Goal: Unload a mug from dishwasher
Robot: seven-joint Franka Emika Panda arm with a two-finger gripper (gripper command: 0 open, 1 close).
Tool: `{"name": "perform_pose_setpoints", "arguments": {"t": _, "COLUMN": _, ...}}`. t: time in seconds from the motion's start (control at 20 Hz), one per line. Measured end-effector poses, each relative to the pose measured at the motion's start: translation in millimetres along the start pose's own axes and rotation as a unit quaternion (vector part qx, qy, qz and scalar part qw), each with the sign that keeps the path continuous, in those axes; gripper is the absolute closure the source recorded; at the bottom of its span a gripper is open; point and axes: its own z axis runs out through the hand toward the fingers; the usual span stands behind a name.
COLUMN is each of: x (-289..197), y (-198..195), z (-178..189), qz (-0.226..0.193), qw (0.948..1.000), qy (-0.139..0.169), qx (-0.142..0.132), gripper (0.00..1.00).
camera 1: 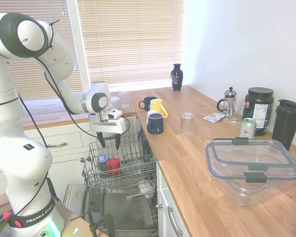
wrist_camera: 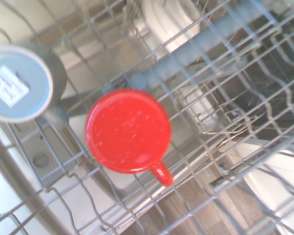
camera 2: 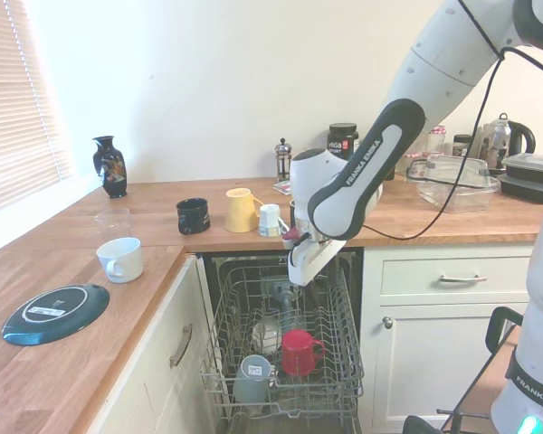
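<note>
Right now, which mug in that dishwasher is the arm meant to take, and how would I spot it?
Look under the wooden counter at the open dishwasher and its pulled-out grey wire rack. Near the rack's front, two mugs sit upside down side by side. The one you want is the glossy red mug; its neighbour, the grey mug, has a white label on its base.

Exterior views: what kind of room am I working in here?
Most likely a home kitchen: an open under-counter dishwasher holding a red mug, a wooden countertop with mugs and a French press, and white cabinet drawers.
</note>
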Motion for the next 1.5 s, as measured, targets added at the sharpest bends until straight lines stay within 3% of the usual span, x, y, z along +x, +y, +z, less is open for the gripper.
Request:
{"name": "perform_pose_setpoints", "arguments": {"t": 0.3, "x": -15, "y": -32, "z": 41, "qz": -0.041, "qw": 0.999, "qy": -0.005, "qx": -0.02, "gripper": 0.0}}
{"name": "perform_pose_setpoints", "arguments": {"t": 0.95, "x": 1, "y": -40, "z": 105, "qz": -0.087, "qw": 0.9957, "qy": -0.018, "qx": -0.029, "gripper": 0.0}}
{"name": "perform_pose_setpoints", "arguments": {"t": 1.5, "x": 7, "y": -54, "z": 125, "qz": -0.115, "qw": 0.9927, "qy": -0.019, "qx": -0.032, "gripper": 0.0}}
